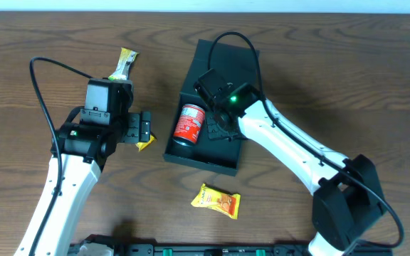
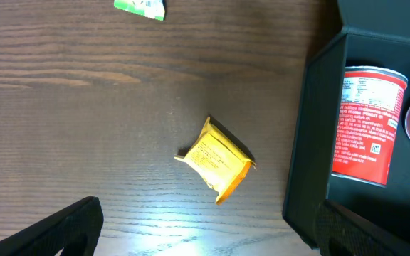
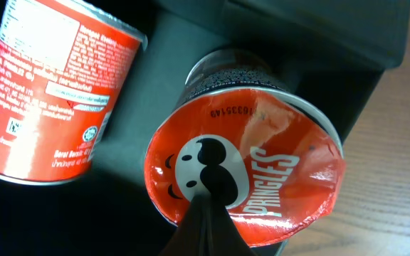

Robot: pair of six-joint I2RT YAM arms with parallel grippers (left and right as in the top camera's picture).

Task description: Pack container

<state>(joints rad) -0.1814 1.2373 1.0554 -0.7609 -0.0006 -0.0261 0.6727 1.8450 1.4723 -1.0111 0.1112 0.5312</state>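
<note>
Dark wood-grain table (image 1: 333,71) is seen from above. Near its centre the container (image 1: 199,162), a dark teal box, is set open. Inside, a red can (image 3: 48,92) is laid on its side, its small white print too fine to be read. Beside it a second can (image 3: 244,174) is stood lid-up, the red foil marked "PRINGLES" beside a moustached face. The right gripper (image 3: 205,210) is held over that lid, its fingers closed together on nothing. The left gripper (image 2: 208,206) is spread open above a yellow packet (image 2: 216,160) lying near the box's outer wall.
</note>
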